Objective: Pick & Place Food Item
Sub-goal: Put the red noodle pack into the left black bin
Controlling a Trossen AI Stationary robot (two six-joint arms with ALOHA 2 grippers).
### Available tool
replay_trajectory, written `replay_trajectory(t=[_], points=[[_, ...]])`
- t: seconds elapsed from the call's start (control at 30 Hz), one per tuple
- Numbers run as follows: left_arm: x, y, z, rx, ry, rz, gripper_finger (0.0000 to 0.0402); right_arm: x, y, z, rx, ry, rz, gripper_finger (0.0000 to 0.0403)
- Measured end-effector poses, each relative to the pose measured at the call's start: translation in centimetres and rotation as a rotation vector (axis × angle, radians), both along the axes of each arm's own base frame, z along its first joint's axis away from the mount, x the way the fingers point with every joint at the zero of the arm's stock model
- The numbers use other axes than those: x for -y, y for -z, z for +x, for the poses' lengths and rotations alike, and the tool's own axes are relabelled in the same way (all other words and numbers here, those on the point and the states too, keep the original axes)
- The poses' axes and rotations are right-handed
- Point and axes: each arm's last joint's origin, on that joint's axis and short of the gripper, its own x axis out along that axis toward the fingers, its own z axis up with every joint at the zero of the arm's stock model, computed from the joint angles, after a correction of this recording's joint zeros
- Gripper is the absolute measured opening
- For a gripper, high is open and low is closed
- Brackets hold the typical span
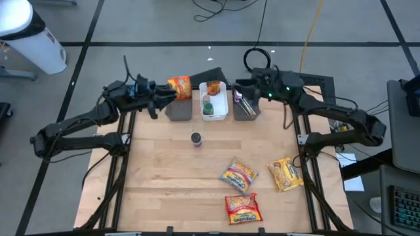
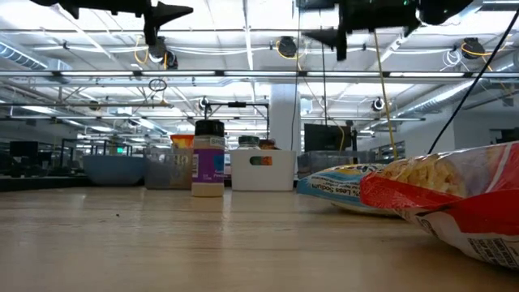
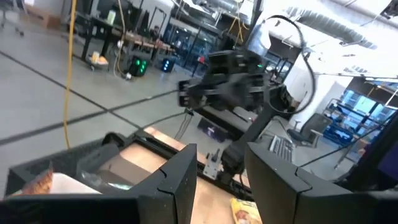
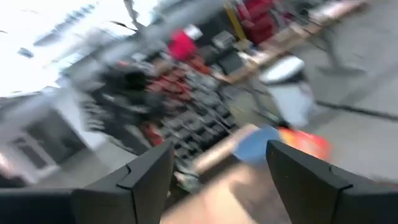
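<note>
An orange snack packet [image 1: 179,86] sits at the far end of the left grey bin [image 1: 178,110]; it also shows in the right wrist view. My left gripper [image 1: 165,95] hovers just left of it, open and empty, with its fingers [image 3: 181,179] apart. My right gripper [image 1: 239,88] hovers open and empty over the far end of the right grey bin [image 1: 245,109]. Three more packets lie flat on the table: a yellow one [image 1: 238,174], another yellow one [image 1: 285,174] and a red one [image 1: 242,208].
A white bin [image 1: 214,101] with several items stands between the two grey bins. A small dark-lidded jar [image 1: 196,138] stands upright in front of the bins, also in the low view [image 2: 208,158]. The wooden tabletop [image 1: 157,177] lies bare in its near left part.
</note>
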Motion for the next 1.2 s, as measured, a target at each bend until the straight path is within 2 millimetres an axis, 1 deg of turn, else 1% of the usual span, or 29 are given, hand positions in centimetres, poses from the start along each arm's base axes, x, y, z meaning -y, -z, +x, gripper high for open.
replay_trajectory(t=[0.1, 0.2, 0.3, 0.4, 0.57, 0.73, 0.87, 1.0, 1.1, 1.2], points=[[-0.1, -0.3, -0.2, 0.019, -0.012, 0.021, 0.0145, -1.8, -1.0, 0.6, 0.1, -0.074, -0.018, 0.0249], [-0.1, -0.6, -0.3, 0.05, -0.013, 0.024, 0.0145, -3.8, -1.2, 1.5, 0.134, -0.114, 0.016, 0.0245], [-0.1, -0.6, -0.3, 0.055, 0.005, 0.014, 0.0145, -6.2, -0.7, 2.7, 0.108, -0.118, 0.015, 0.0243], [0.2, -0.6, -0.2, 0.047, 0.092, 0.024, 0.0145, -8.6, 0.0, 3.9, 0.079, -0.105, -0.002, 0.0243], [0.5, -0.5, -0.2, 0.041, 0.207, -0.007, 0.0145, -11.8, 1.5, 5.1, -0.027, -0.137, -0.032, 0.0242], [1.0, -0.5, 0.0, 0.046, 0.264, -0.061, 0.0145, -14.1, 2.6, 5.0, -0.143, -0.207, -0.035, 0.0242], [2.1, -1.1, 0.3, 0.096, 0.352, -0.118, 0.0145, -15.9, 2.8, 4.4, -0.219, -0.272, -0.091, 0.0242], [3.3, -1.6, 0.6, 0.147, 0.399, -0.193, 0.0145, -18.1, 2.5, 3.7, -0.398, -0.372, -0.208, 0.0242], [4.4, -1.7, 0.9, 0.172, 0.398, -0.257, 0.0145, -20.0, 1.5, 2.7, -0.514, -0.457, -0.308, 0.0242], [5.7, -1.8, 1.2, 0.183, 0.41, -0.316, 0.0145, -21.5, 1.7, 1.5, -0.625, -0.518, -0.357, 0.0242]])
